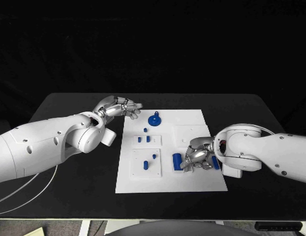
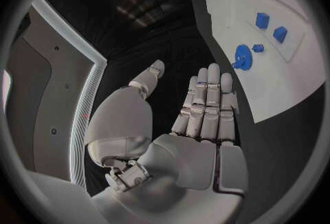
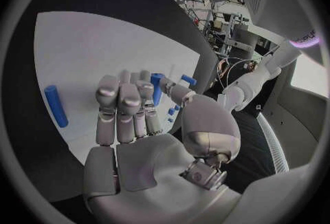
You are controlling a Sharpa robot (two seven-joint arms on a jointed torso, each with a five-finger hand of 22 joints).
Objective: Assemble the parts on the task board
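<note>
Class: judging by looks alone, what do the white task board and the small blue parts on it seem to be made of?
Task board: probably matt white plastic; flat, even, no glare, with moulded-looking recesses. Blue parts, such as the round knobbed piece and the cylinder: likely smooth plastic; uniform saturated colour, soft sheen. Neither material is certain.

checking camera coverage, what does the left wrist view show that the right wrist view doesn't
Left wrist view alone: the left hand, fingers straight and holding nothing, beside the round blue knobbed part. Right wrist view alone: the long blue cylinder lying apart on the board, and a blue part at the right hand's fingertips; whether it is gripped is unclear. Both: the white task board and the right hand.
</note>
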